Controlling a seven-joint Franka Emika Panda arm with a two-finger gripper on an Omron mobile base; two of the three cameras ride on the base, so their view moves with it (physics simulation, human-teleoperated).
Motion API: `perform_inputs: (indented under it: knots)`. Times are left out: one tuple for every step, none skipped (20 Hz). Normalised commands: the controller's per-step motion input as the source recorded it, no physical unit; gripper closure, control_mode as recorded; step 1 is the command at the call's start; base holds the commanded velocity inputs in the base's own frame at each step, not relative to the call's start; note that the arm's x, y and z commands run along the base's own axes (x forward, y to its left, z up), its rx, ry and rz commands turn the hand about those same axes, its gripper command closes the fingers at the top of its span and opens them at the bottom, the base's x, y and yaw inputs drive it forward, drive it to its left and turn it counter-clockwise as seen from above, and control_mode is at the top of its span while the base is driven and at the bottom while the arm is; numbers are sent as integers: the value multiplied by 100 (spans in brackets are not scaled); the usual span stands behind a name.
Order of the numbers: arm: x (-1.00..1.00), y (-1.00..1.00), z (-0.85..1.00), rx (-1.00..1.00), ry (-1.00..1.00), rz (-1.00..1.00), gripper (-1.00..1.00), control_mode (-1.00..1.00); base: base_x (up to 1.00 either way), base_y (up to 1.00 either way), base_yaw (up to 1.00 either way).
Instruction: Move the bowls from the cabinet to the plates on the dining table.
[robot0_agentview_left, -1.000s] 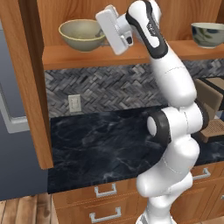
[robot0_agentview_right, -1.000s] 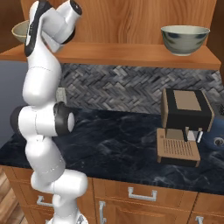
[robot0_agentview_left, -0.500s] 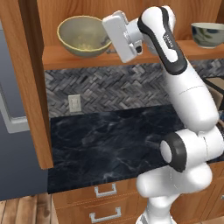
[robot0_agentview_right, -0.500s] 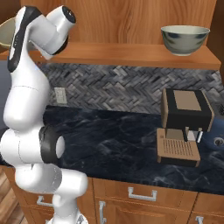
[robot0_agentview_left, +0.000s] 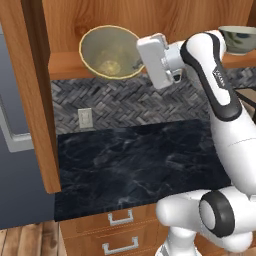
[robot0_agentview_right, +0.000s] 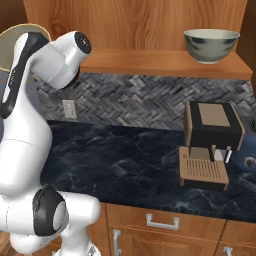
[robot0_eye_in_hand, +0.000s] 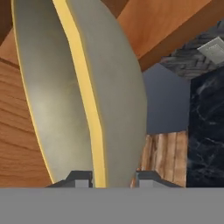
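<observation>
The robot's fingers (robot0_eye_in_hand: 107, 177) pinch the rim of a yellowish-tan bowl (robot0_agentview_left: 109, 52), one tip inside the wall and one outside, holding it tipped on its side, mouth facing out, at the left end of the open cabinet's shelf (robot0_agentview_left: 65, 65). A second, grey-white mottled bowl (robot0_agentview_right: 211, 45) stands upright at the shelf's right end, above a coffee machine (robot0_agentview_right: 210, 144) on the dark marble table (robot0_agentview_right: 130, 165).
</observation>
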Motion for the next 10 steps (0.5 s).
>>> perform_inputs:
  knots:
    - [-71,-44,-11,14,-6,0,100,-100,0,0,0]
    - [-66,-43,-14,13,-5,0,100,-100,0,0,0]
    - [-65,-43,-12,13,-4,0,100,-100,0,0,0]
    - [-64,-42,-13,14,-4,0,100,-100,0,0,0]
    - [-60,-40,-16,14,-3,0,100,-100,0,0,0]
    - [-59,-41,-19,14,-3,0,100,-100,0,0,0]
    - [-56,-41,-24,13,-2,0,100,-100,0,0,0]
    - [-55,-38,-27,13,-2,0,100,-100,0,0,0]
    - [-51,-38,-34,12,-1,0,100,-100,0,0,0]
    - [-45,-38,-42,11,0,0,100,-100,0,0,0]
